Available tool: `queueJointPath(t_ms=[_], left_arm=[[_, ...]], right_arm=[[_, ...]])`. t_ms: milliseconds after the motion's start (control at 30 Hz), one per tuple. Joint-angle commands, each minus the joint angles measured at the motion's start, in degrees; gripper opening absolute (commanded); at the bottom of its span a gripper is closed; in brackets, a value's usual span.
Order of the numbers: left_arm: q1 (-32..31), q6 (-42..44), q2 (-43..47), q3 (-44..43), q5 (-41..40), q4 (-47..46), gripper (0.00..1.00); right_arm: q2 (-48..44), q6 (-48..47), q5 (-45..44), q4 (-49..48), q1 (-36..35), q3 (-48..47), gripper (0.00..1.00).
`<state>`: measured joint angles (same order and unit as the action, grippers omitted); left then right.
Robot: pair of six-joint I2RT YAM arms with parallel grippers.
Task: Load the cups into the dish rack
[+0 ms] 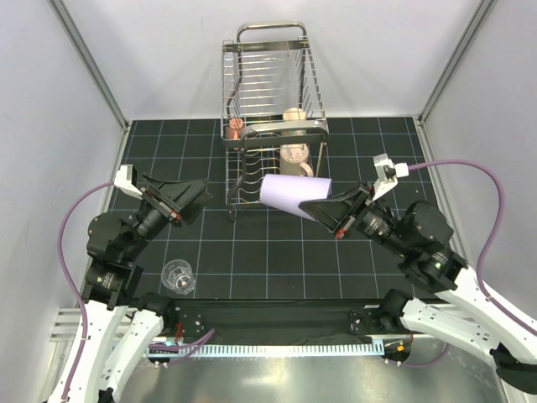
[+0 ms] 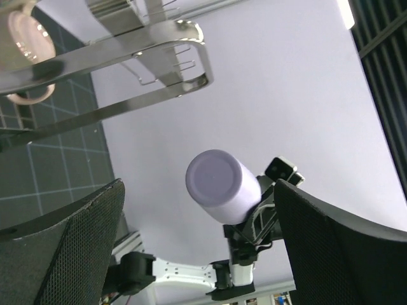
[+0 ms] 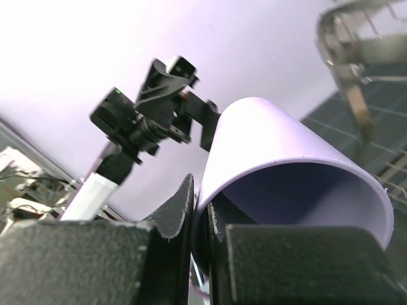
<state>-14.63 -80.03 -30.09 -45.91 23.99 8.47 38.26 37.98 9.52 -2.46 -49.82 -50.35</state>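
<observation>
Lavender tumbler (image 1: 294, 196), smooth, tapered, held sideways, rim pinched in right claw (image 1: 324, 211); left claw (image 1: 201, 200) wide open, empty

The lavender tumbler (image 1: 289, 196), pinched sideways in the right tool (image 1: 329, 205), hangs across the front of the dish rack (image 1: 268, 84), whose lower tier holds a mug (image 1: 294, 154) just behind it. The rack's front left corner shows between it and the spread left tool (image 1: 199, 201); the clear glass (image 1: 179, 275) stands alone at the near left, open from above.
</observation>
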Motion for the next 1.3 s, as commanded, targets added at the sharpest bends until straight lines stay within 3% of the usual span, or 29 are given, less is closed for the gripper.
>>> queueJointPath(t_ms=[0,100,333,600,867,1267], left_arm=[[-0.3,-4.1,0.5,0.3,-2.3,-8.0,0.95],[-0.7,-3.5,-0.9,0.1,-1.4,-10.5,0.95],[-5.0,-2.9,-3.7,2.6,-3.4,-20.9,0.96],[-13.7,-0.8,-7.6,3.7,-8.4,-27.7,0.95],[-16.0,1.3,-7.7,3.5,-13.1,-28.7,0.92],[-20.5,2.9,-7.9,4.2,-19.1,-30.7,0.85]], right_arm=[[3.5,3.6,3.8,-20.2,-0.3,1.9,0.04],[6.5,5.6,4.4,-28.9,-0.2,2.6,0.04],[12.4,7.8,2.9,-38.0,-0.9,2.5,0.04],[18.5,7.6,1.5,-41.9,-4.1,0.1,0.04],[21.2,3.6,-1.0,-44.5,-8.4,0.2,0.04],[23.6,-3.6,-13.2,-49.7,-13.0,2.6,0.04]])
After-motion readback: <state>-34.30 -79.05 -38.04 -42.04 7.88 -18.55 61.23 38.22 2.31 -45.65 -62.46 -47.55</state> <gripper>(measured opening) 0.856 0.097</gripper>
